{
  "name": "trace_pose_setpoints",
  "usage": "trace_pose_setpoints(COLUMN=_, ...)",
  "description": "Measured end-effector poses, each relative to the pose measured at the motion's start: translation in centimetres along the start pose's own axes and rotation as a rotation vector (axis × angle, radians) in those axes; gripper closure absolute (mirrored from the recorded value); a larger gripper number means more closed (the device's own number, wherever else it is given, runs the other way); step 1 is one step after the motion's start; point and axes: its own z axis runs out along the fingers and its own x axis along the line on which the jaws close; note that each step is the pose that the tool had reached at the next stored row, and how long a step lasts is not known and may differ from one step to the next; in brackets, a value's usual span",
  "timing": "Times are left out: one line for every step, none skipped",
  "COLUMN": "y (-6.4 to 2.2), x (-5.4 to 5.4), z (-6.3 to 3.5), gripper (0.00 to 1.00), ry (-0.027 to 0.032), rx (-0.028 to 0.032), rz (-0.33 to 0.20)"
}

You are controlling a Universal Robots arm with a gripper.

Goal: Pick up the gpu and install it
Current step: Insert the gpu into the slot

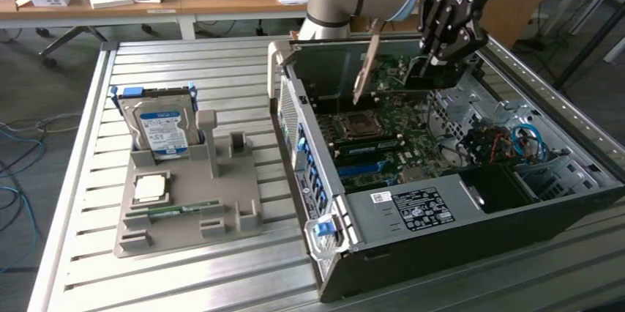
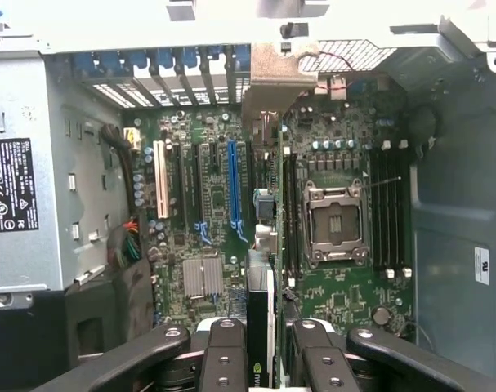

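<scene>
I had the gripper [image 1: 444, 47] [image 2: 261, 359] clamped on the graphics card [image 1: 429, 78] [image 2: 259, 306]. The card sat edge-on between the two fingers [image 2: 223, 351], and its metal bracket [image 1: 365, 70] pointed down. It hung in the air over the open computer case [image 1: 440, 246], not seated in any slot. Directly beneath the gripper lay the motherboard [image 2: 211, 245], with a blue slot [image 2: 232, 184] just beside the card's line and the processor socket [image 2: 336, 220] on its other side. Well off to the side, outside the case, a hard drive [image 1: 161, 130] stood in a grey holder [image 1: 186, 209].
</scene>
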Motion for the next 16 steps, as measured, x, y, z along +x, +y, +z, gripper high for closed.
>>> trace_pose_setpoints(y=0.03, x=0.00, z=0.05, gripper=0.74, ry=0.0000, rx=0.0000, rz=0.000)
trace_pose_setpoints(y=0.08, x=0.01, z=0.09, gripper=0.74, ry=0.0000, rx=0.0000, rz=0.000)
trace_pose_setpoints(y=0.12, x=0.01, z=0.14, gripper=0.74, ry=0.0000, rx=0.0000, rz=0.000)
trace_pose_setpoints(y=0.16, x=0.02, z=0.20, gripper=0.74, ry=0.0000, rx=0.0000, rz=0.000)
trace_pose_setpoints(y=0.18, x=0.02, z=0.24, gripper=0.74, ry=0.0000, rx=0.0000, rz=0.000)
trace_pose_setpoints(y=0.18, x=0.02, z=0.25, gripper=0.74, ry=0.0000, rx=0.0000, rz=0.000)
trace_pose_setpoints(y=0.18, x=0.02, z=0.25, gripper=0.74, ry=0.0001, rx=0.0001, rz=0.000)
trace_pose_setpoints(y=0.19, x=0.02, z=0.25, gripper=0.74, ry=-0.0001, rx=0.0001, rz=0.000)
trace_pose_setpoints(y=0.19, x=0.02, z=0.26, gripper=0.74, ry=-0.0001, rx=0.0001, rz=0.000)
trace_pose_setpoints(y=0.19, x=0.02, z=0.26, gripper=0.74, ry=-0.0003, rx=0.0002, rz=0.000)
trace_pose_setpoints(y=0.19, x=0.02, z=0.26, gripper=0.74, ry=-0.0003, rx=0.0002, rz=0.000)
trace_pose_setpoints(y=0.19, x=0.02, z=0.29, gripper=0.74, ry=-0.0005, rx=0.0003, rz=0.000)
trace_pose_setpoints(y=0.20, x=0.02, z=0.34, gripper=0.74, ry=-0.0007, rx=0.0003, rz=0.000)
trace_pose_setpoints(y=0.20, x=0.03, z=0.40, gripper=0.74, ry=-0.0006, rx=0.0003, rz=0.000)
trace_pose_setpoints(y=0.20, x=0.03, z=0.49, gripper=0.74, ry=-0.0004, rx=0.0002, rz=0.000)
trace_pose_setpoints(y=0.20, x=0.03, z=0.58, gripper=0.74, ry=-0.0003, rx=0.0002, rz=0.000)
